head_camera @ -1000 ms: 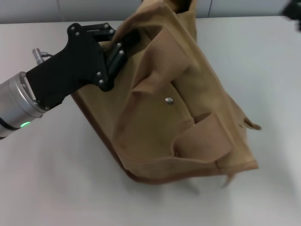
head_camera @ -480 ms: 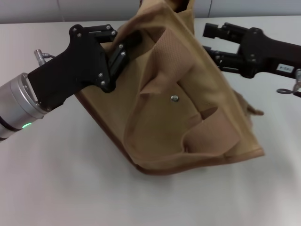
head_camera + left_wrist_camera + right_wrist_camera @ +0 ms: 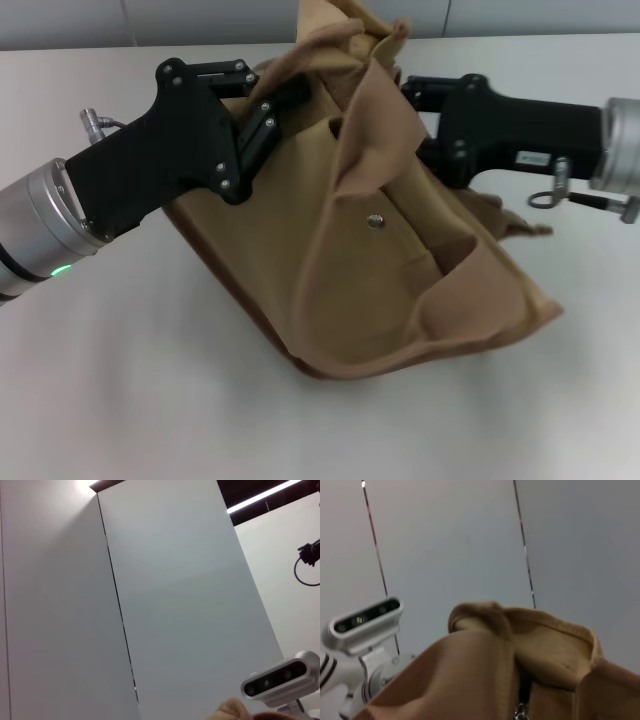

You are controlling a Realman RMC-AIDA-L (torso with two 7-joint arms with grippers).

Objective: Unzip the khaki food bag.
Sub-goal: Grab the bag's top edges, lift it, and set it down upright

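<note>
Khaki food bag point(image 3: 390, 250) between both grippers: left gripper point(image 3: 262, 105) clamped on its near-left top edge, right gripper point(image 3: 415, 100) against its opposite side, finger state unclear.

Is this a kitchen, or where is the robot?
Probably a lab or test room, not a kitchen. The khaki food bag sits on a plain white table, plain pale wall panels stand behind, and two silver-white robot arms with black grippers work on it.

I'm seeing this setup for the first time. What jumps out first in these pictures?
The khaki food bag fills the middle of the table, slumped and tilted. The left gripper pinches its upper left edge, while the right gripper presses in at its top from the right.
</note>
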